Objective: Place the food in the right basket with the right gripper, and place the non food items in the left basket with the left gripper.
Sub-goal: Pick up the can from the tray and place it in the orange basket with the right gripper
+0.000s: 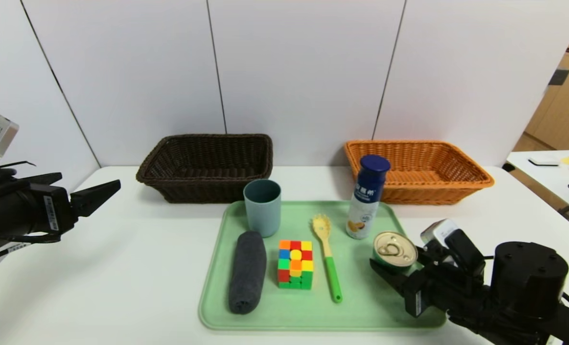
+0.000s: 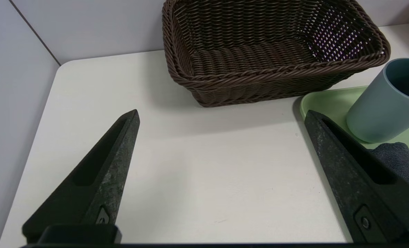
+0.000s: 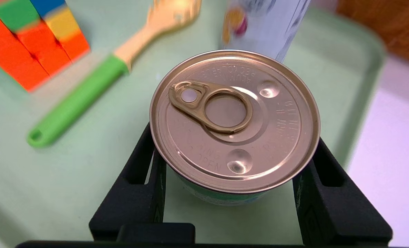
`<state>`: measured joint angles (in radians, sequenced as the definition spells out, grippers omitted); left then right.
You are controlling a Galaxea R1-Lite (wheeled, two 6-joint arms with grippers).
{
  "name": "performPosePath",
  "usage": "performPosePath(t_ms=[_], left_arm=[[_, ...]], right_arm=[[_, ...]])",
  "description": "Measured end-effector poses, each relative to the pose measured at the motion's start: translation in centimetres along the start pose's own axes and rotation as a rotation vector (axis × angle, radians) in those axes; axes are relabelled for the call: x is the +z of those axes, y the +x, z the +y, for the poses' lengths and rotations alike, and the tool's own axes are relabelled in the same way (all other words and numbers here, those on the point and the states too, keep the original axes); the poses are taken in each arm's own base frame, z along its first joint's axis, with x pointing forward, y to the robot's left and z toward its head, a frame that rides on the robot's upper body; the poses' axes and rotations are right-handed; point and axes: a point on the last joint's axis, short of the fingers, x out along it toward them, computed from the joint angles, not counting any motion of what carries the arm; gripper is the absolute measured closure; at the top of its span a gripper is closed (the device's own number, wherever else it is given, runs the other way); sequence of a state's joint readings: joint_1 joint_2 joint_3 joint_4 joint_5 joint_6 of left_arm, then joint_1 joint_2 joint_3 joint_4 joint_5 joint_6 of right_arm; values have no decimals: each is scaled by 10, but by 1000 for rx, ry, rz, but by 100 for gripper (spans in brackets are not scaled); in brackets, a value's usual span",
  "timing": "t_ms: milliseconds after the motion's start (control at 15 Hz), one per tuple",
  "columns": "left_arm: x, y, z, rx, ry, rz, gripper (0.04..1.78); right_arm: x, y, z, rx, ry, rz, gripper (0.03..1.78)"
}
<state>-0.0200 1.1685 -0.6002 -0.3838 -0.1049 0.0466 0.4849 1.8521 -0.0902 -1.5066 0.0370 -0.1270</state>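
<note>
On the green tray point(image 1: 361, 306) stand a blue-grey cup point(image 1: 262, 207), a dark grey rolled towel point(image 1: 247, 272), a multicoloured puzzle cube point(image 1: 295, 264), a yellow pasta spoon with a green handle point(image 1: 328, 256), a tall white bottle with a blue cap point(image 1: 367, 196) and a short pull-tab tin point(image 1: 394, 250). My right gripper point(image 1: 395, 259) reaches in at the tray's right side, and its black fingers point(image 3: 145, 162) press both sides of the tin point(image 3: 234, 120) under the lid rim. Over the table's left edge, my left gripper point(image 1: 107, 191) hangs open and holds nothing.
The dark brown basket point(image 1: 206, 165) sits behind the tray's left end and the orange-tan basket point(image 1: 418, 170) behind its right end; nothing lies in either. In the left wrist view the brown basket point(image 2: 269, 51) and cup point(image 2: 387, 100) lie ahead of the open left gripper point(image 2: 222, 115).
</note>
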Motion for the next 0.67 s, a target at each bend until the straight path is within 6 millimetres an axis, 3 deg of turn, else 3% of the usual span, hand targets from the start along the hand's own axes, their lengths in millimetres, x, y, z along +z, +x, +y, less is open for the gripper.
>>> performPosePath(t_ms=[333, 667], left_arm=[[1, -2, 3, 23, 4, -6, 13], [-4, -5, 10, 66, -8, 5, 13]], right_arm=[[41, -21, -7, -37, -19, -221, 82], [85, -16, -32, -141, -14, -320, 82]])
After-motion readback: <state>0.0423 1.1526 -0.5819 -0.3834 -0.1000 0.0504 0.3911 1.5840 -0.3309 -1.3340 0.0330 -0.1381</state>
